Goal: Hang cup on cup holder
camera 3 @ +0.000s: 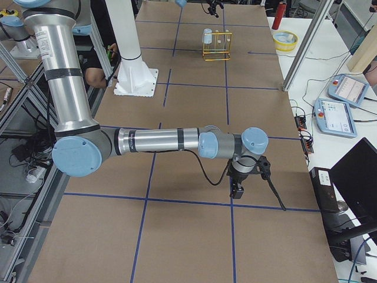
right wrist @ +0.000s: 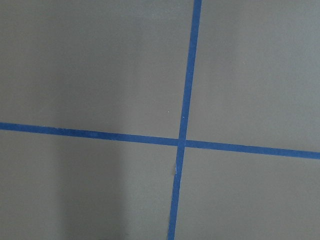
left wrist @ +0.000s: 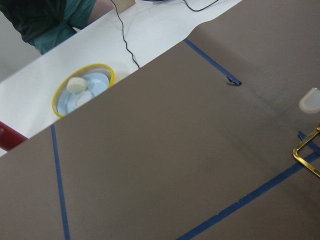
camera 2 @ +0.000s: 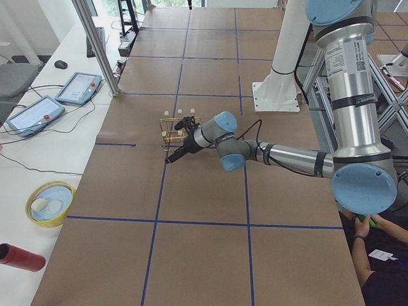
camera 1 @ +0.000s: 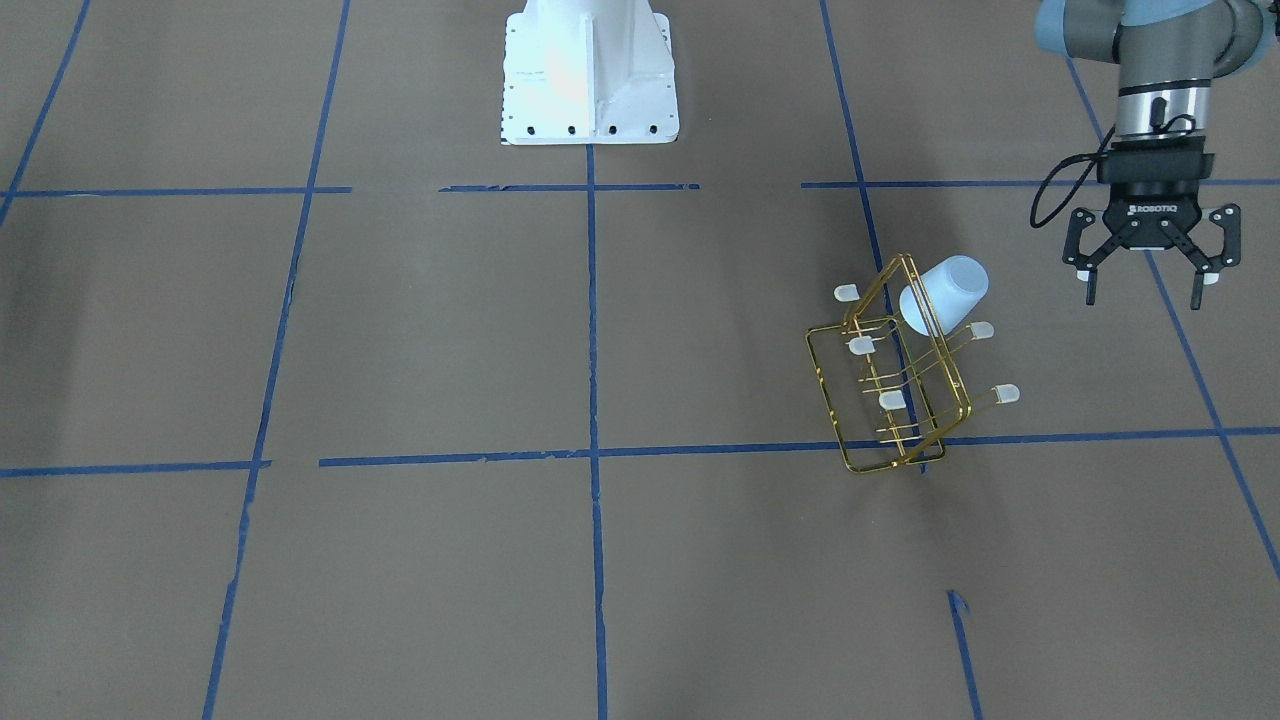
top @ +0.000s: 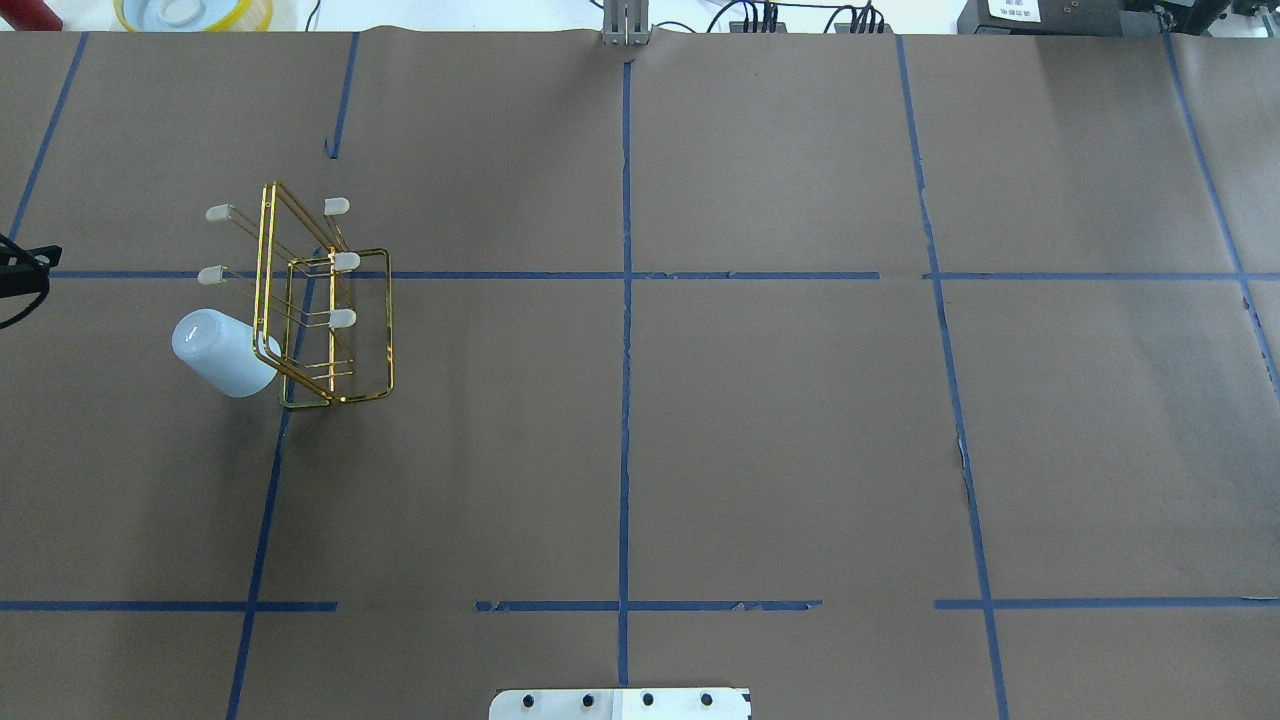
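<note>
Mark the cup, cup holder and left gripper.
cup (camera 1: 941,297), exterior front-facing view, its side wall.
cup holder (camera 1: 893,399), exterior front-facing view, capped prong near its middle.
left gripper (camera 1: 1143,295), exterior front-facing view, midway between its open fingertips.

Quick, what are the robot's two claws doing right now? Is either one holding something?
Left gripper: open, holding nothing.
Right gripper: cannot tell; only a side view shows it.
</note>
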`<state>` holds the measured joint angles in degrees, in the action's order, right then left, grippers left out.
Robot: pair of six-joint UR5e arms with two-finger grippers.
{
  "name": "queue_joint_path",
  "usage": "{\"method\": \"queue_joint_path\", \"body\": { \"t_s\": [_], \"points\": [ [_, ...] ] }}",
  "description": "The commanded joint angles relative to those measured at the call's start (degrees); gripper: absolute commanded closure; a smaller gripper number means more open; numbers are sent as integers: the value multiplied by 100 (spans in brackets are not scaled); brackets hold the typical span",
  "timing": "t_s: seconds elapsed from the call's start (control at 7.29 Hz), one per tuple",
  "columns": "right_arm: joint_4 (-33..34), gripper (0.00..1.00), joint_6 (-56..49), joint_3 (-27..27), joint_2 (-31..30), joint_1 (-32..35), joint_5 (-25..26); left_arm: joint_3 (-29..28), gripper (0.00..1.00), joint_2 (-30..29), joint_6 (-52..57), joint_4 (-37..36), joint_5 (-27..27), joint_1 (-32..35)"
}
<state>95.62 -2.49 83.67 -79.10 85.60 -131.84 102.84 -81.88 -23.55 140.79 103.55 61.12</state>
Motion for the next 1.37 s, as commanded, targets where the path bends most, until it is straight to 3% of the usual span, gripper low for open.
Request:
{"method": "queue_joint_path", "body": {
  "t_s": [0.0,0.14,0.27,0.41,0.69,1.24],
  "points": [
    [0,0,-6,0,0,0,0,-535,0,-564,-150,-1651,2659,1100],
    [0,0,-6,0,0,0,0,-832,0,-966,-141,-2303,3131,1591],
    [0,0,2,0,0,0,0,-1122,0,-1283,-150,-2745,3240,1717],
    [0,0,-6,0,0,0,0,-1517,0,-1556,-115,-3350,3816,1971],
    [0,0,2,0,0,0,0,-1687,0,-1603,-88,-3418,3901,1965],
    [0,0,2,0,0,0,0,-1372,0,-1261,7,-2996,3796,2035]
  ]
}}
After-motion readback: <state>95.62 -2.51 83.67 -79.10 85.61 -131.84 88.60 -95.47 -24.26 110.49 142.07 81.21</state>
